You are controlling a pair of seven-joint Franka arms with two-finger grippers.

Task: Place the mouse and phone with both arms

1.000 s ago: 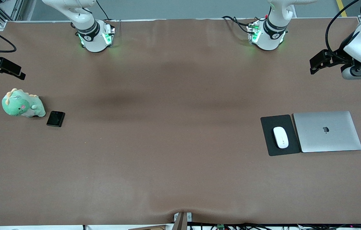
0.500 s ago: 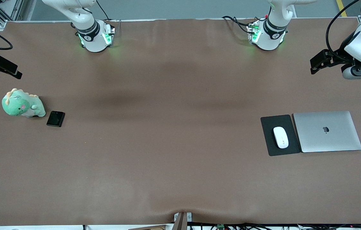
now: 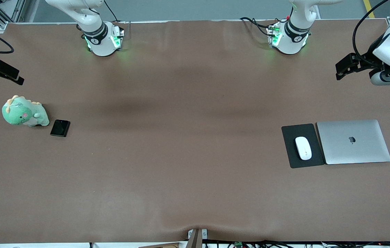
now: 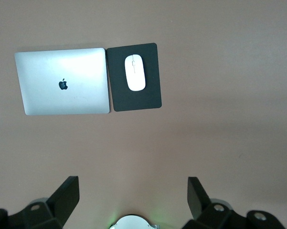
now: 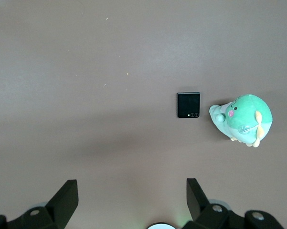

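White mouse [image 3: 303,148] on black mouse pad [image 3: 301,131] beside closed silver laptop [image 3: 353,141], left gripper [image 4: 132,195] fingers spread, up over bare table [image 3: 181,137], well apart from it, folded black phone [image 3: 60,128] beside green plush dinosaur [image 3: 24,112], right gripper [image 5: 132,195] spread wide, empty, well apart from phone

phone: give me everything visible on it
The phone is a small, nearly square black slab, folded shut, with a glossy face and two tiny lenses along one edge. It lies flat on the brown table at the right arm's end, close beside the green plush toy; contact unclear. No gripper touches it.
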